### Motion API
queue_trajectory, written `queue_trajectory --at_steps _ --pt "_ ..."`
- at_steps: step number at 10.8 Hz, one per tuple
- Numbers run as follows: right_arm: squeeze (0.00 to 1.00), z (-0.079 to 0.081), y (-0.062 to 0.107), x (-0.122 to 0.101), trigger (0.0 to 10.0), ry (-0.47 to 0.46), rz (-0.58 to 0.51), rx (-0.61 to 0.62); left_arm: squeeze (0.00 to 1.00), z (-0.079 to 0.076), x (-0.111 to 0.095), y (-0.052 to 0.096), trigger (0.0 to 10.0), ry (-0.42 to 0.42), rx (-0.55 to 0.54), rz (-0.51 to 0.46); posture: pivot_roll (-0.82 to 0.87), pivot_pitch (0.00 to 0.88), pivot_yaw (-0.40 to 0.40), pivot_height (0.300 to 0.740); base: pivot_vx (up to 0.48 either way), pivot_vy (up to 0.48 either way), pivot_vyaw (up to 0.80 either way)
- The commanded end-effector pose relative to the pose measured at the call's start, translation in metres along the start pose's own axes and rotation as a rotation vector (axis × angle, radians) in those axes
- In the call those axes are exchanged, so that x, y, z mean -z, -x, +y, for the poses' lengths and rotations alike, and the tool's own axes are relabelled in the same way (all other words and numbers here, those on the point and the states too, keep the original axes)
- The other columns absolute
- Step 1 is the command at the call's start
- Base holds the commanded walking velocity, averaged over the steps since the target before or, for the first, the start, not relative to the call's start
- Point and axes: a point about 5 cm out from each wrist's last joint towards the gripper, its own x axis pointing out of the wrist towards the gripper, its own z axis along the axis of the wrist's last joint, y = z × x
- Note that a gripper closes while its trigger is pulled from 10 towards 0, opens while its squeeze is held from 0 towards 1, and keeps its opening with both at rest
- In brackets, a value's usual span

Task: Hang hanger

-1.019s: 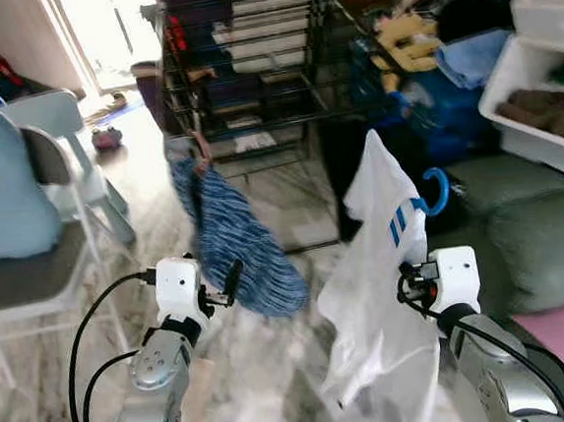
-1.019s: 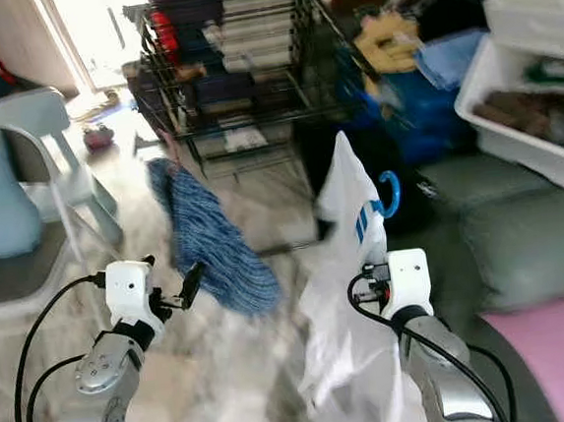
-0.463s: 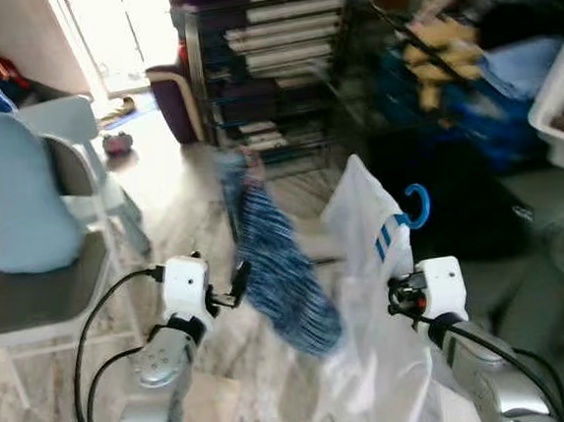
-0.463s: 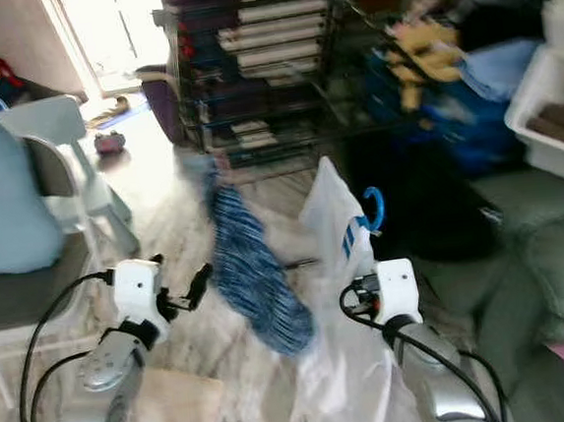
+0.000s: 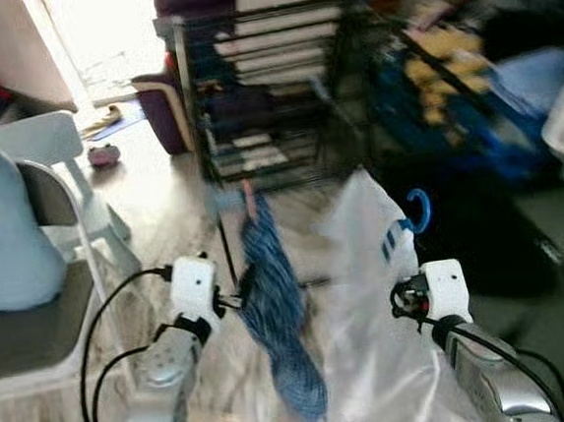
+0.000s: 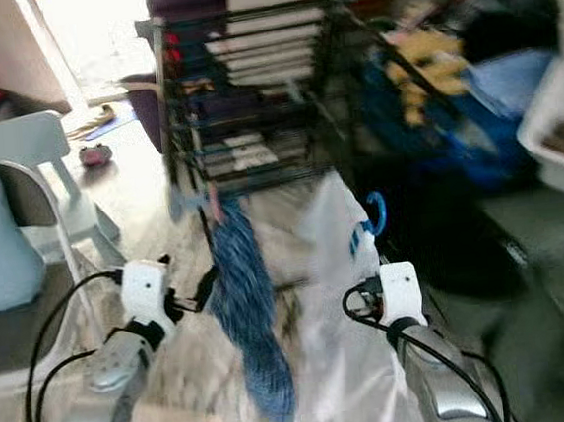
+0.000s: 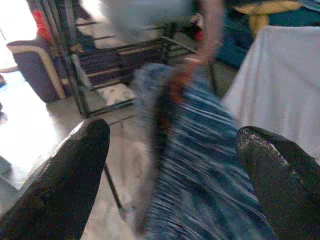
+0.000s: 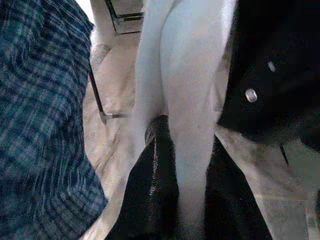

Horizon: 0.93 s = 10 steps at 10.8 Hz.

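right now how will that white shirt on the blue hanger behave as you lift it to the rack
The white shirt is probably floppy and light: it hangs in loose folds. It may sway, since the right gripper pinches cloth and only the blue hanger hook shows above. It could brush the blue striped garment beside it.

Cluttered home laundry corner: wire rack [image 5: 271,84], grey chair [image 5: 28,243], heaped clothes [image 5: 467,66], marble floor [image 5: 152,193].

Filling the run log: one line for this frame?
right gripper: shut on white shirt | left gripper: open, facing blue garment | black rack: ahead
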Motion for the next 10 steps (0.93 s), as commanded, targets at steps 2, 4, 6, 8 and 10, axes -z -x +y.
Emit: queue_trajectory --at_steps 2,4,6,8,10 --pt "0.0 0.0091 -0.005 -0.0126 10.0 -0.002 -0.033 -0.044 0.0 0.0081 0.0001 0.0034 10.0 -0.009 -0.022 0.005 -0.14 0.0 0.022 0.74 0.48 0.0 0.0" --pt "0.0 0.0116 -0.0061 -0.0113 10.0 0.019 -0.007 -0.069 0.0 0.0069 -0.0002 0.0025 10.0 0.035 -0.021 -0.007 -0.14 0.0 0.021 0.74 0.465 0.0 0.0" --pt "0.0 0.0088 -0.0059 -0.0115 10.0 0.034 0.002 -0.068 0.0 0.0065 0.0005 0.0031 10.0 0.043 -0.026 -0.005 -0.14 0.0 0.02 0.74 0.0 0.0 0.0" --pt "0.0 0.0052 -0.0071 -0.0125 10.0 0.081 0.03 -0.077 0.0 0.0055 0.0013 0.0028 10.0 0.047 -0.024 0.0 -0.15 0.0 0.02 0.74 0.0 0.0 0.0" --pt "0.0 0.0056 -0.0114 -0.0151 10.0 0.063 0.101 -0.092 0.0 0.0046 0.0024 0.0018 10.0 0.049 -0.027 0.005 -0.15 0.0 0.016 0.74 0.0 0.0 0.0"
